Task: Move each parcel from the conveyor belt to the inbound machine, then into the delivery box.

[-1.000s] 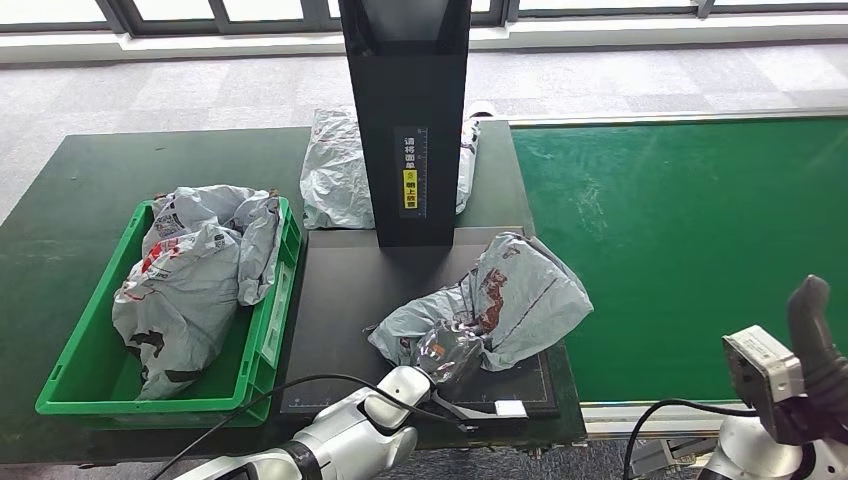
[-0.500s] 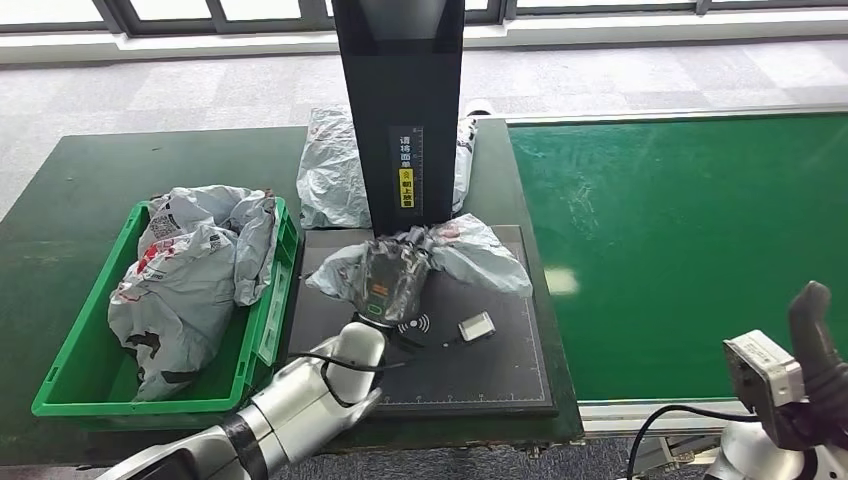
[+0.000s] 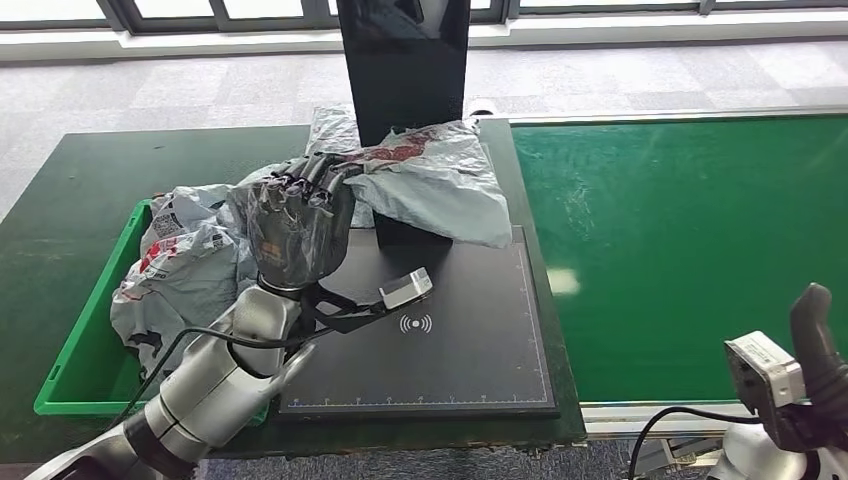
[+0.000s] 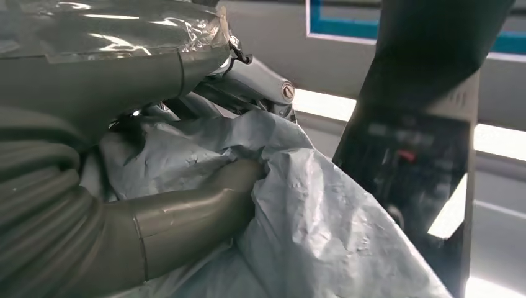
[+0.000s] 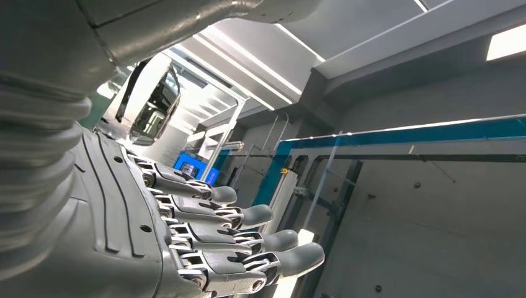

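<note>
- At the far left of the head view, a green delivery box point(image 3: 70, 372) is seen on the dark table point(image 3: 70, 190), with crumpled grey parcels point(image 3: 185, 265) heaped inside it.
- Just right of the box, the left hand point(image 3: 297, 222) is raised above the black platform of the inbound machine point(image 3: 470, 350); its fingers are clamped on one end of a grey parcel point(image 3: 440, 185).
- In the left wrist view, the thick grey thumb point(image 4: 198, 208) is pressed into the parcel's crinkled film point(image 4: 322, 236), with the darker fingers closed over it from the other side.
- The held parcel is lifted clear of the platform and hangs in front of the machine's black upright column point(image 3: 403, 60).
- Another grey parcel point(image 3: 330, 128) is partly seen behind the column, on the table.
- Further right, the green conveyor belt point(image 3: 690, 250) is seen.
- At the far right, the right hand point(image 5: 205, 242) is held with nothing in it, its fingers stretched out and slightly apart in the right wrist view.
</note>
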Motion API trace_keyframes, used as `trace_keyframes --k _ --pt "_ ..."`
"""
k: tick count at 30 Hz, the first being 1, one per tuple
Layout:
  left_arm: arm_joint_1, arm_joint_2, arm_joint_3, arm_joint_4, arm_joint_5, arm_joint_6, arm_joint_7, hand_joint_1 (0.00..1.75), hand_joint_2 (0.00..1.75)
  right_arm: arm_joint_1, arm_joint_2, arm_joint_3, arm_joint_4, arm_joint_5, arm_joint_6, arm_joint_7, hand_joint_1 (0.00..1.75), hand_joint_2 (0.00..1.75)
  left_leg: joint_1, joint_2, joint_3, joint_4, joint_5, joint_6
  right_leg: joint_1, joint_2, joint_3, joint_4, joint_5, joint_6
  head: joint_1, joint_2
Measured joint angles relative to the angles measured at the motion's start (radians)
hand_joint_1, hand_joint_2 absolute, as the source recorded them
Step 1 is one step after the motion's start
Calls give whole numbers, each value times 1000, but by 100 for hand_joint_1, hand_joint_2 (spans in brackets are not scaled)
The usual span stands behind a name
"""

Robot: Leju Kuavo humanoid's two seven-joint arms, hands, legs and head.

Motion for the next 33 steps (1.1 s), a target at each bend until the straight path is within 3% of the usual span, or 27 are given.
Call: trace_keyframes --k 4,8,17,20,24,28,33 --pt "89 -30 153 -80 0 0 -216 175 175 0 0 0 0 -3 0 0 0 175 0 0 0 0 0 0 0 0 0 0 0 0 0 0" --pt "175 -102 304 -146 0 0 -408 175 175 0 0 -1 1 -2 0 0 0 175 0 0 0 0 0 0 0 0 -1 -1 0 0 0 0" --pt "266 -267 539 -212 0 -1 -612 175 175 0 0 -1 5 -3 0 0 0 175 0 0 -1 0 -1 1 0 0 0 -1 0 0 0 0" --pt "256 -319 676 -120 3 -2 -590 175 175 1 0 -1 5 -10 0 0 0 175 0 1 0 0 -1 0 0 0 0 -1 0 0 0 0" --pt "245 -345 862 17 8 -4 -568 175 175 8 0 -1 5 -18 0 0 0 175 0 4 1 0 0 -1 1 3 -1 -1 0 -1 0 0" --pt "241 -359 941 82 9 -3 -567 175 175 9 0 -1 5 -18 0 0 0 175 0 2 0 0 0 -1 1 2 -1 0 1 -1 0 0" --pt "237 -367 977 114 9 -3 -567 175 175 9 0 -1 5 -18 0 0 0 175 0 2 0 0 0 -1 0 2 -1 -1 0 -1 0 0"
